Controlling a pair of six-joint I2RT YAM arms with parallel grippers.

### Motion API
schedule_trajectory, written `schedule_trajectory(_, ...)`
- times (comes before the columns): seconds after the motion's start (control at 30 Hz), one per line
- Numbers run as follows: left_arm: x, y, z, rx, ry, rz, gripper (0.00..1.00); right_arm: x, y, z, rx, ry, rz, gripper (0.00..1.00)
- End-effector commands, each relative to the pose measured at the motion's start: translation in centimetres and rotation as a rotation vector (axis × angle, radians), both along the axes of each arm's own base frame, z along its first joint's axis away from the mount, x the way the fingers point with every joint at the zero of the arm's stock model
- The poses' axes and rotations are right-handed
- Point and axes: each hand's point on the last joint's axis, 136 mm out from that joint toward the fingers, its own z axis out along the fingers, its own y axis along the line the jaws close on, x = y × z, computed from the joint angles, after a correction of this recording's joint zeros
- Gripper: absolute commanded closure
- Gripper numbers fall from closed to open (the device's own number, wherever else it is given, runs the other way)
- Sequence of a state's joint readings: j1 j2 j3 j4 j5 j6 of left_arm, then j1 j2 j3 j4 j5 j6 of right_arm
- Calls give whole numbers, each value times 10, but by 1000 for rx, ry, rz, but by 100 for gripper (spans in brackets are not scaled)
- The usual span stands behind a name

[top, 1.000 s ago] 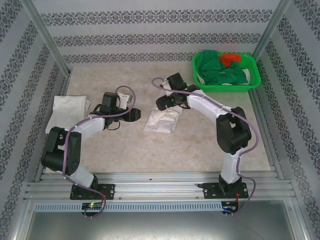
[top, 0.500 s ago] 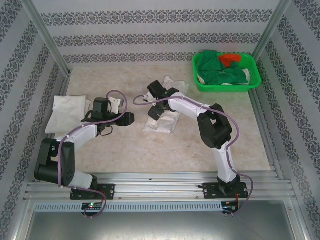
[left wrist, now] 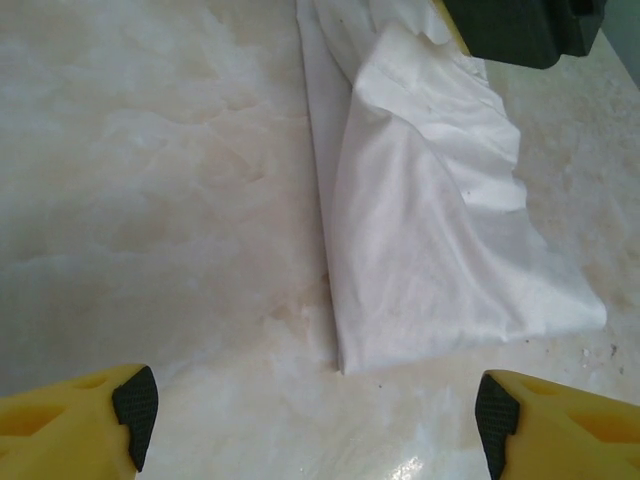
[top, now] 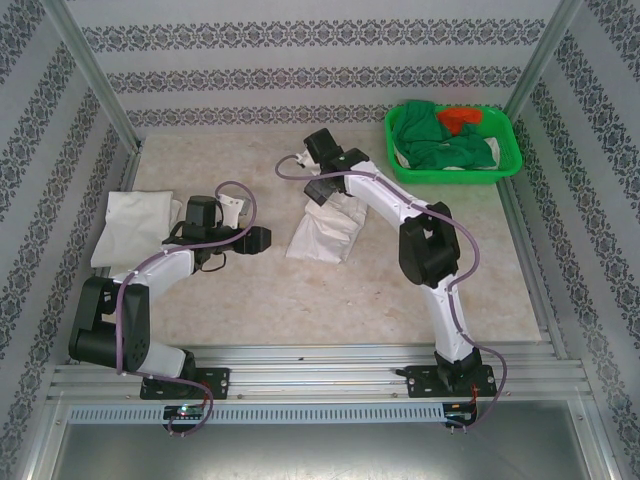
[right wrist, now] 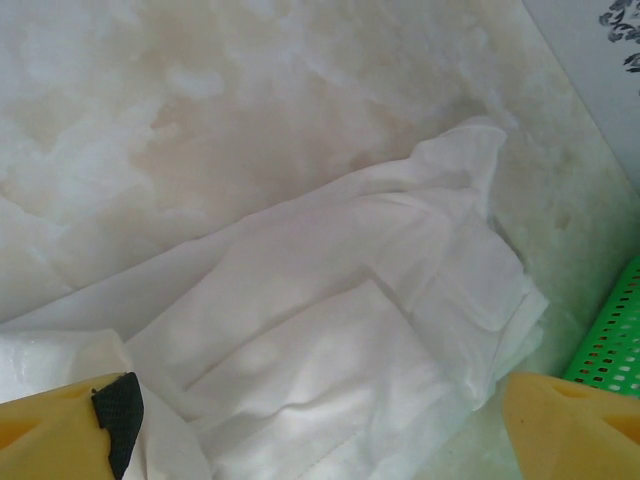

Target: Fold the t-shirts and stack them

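since right tool (right wrist: 330, 415) backed off the t-shirt (top: 322, 238), it and left tool (left wrist: 315, 415) gape empty

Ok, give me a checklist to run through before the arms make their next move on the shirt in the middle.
1. Left tool open, nothing held: ok.
2. Right tool open, over the middle t-shirt: ok.
3. Middle t-shirt folded neatly: not ok, rumpled.
4. Folded t-shirt at the left lying flat: ok.
5. Whether the middle t-shirt carries a graphic: cannot tell.
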State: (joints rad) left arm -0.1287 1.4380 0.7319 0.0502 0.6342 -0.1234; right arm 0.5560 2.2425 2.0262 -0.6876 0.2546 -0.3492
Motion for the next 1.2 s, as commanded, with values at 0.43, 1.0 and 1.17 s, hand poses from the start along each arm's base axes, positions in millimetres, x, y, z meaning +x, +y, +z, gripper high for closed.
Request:
schedule_trajectory(0.43, 11, -17, 7, -40, -51, -95, 13, -58, -28, -44, 40, 162, -131, 7)
schedule_trajectory(1.0, 20, -21, 10, -37, -57, -106, 12, -13, -76, -36, 142, 229, -434, 8)
schedule_trajectory(1.17, 25, -21, 14, -35, -78, -101, 11, -39, -54, -9, 234, 197, -277, 7)
